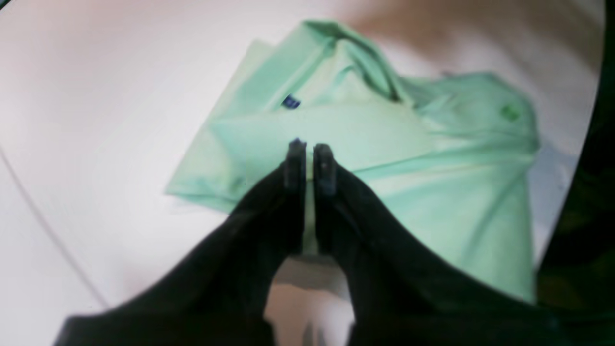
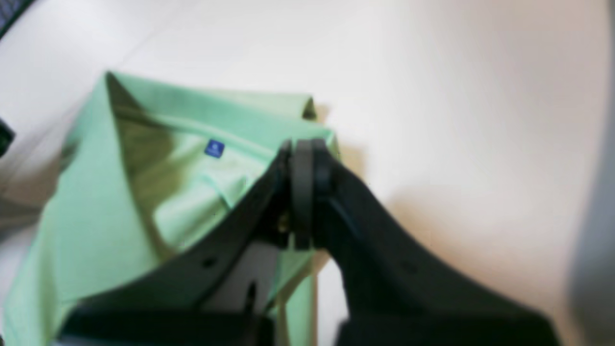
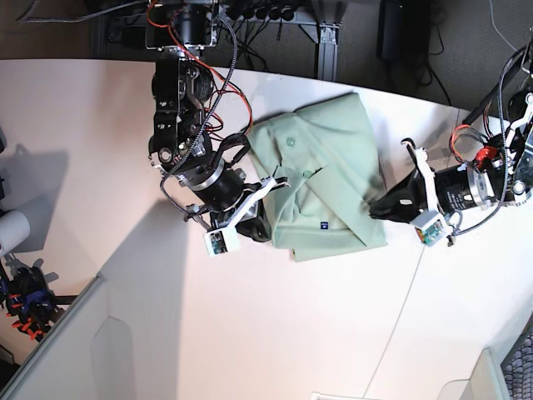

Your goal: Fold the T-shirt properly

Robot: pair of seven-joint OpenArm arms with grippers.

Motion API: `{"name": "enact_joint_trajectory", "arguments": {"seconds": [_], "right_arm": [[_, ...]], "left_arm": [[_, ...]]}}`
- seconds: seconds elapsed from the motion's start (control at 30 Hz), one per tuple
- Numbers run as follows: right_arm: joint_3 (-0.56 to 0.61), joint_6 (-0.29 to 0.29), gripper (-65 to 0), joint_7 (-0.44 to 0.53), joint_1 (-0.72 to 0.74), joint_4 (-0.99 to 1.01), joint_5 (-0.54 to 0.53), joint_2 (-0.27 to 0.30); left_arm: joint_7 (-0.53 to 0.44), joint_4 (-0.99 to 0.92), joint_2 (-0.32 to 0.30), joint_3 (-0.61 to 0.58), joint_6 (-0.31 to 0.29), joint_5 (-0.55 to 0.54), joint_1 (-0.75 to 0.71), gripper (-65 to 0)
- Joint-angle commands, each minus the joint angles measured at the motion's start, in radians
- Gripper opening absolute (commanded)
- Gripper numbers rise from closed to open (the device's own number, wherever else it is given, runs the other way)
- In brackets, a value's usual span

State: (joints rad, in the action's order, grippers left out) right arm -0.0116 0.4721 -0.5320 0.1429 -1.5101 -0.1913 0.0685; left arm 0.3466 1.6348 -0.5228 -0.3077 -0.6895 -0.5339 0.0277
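Looks like a robotics lab: white tabletop [image 3: 275, 325], arms with exposed red wires [image 3: 225, 79], cables [image 3: 416, 62] tangled beyond the far edge.

Bare table [image 3: 275, 317] lies open below the T-shirt [image 3: 329, 167]; both arms flank it.

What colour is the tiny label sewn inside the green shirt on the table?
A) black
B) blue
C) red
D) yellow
B: the small label lying on the pale green T-shirt is clearly blue in both wrist views, and it shows as a dark blue speck in the base view too.
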Motion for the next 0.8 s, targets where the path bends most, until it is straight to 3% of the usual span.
{"name": "enact_joint_trajectory", "arguments": {"seconds": [0.0, 0.3, 0.77], "right_arm": [[-0.001, 0.003, -65.0, 0.036, 0.028, 0.005, -0.010, 0.001], [-0.001, 0.004, -65.0, 0.031, 0.019, 0.042, 0.011, 0.001], [-0.001, 0.004, -65.0, 0.031, -0.119, 0.034, -0.032, 0.000]], "left_arm": [[-0.013, 0.022, 0.002, 0.008, -0.009, -0.017, 0.001, -62.0], [-0.007, -0.021, 0.111, 0.007, -0.009, 0.053, -0.063, -62.0], [-0.106, -0.308, 0.127, -0.009, -0.009, 0.111, 0.083, -62.0]]}}
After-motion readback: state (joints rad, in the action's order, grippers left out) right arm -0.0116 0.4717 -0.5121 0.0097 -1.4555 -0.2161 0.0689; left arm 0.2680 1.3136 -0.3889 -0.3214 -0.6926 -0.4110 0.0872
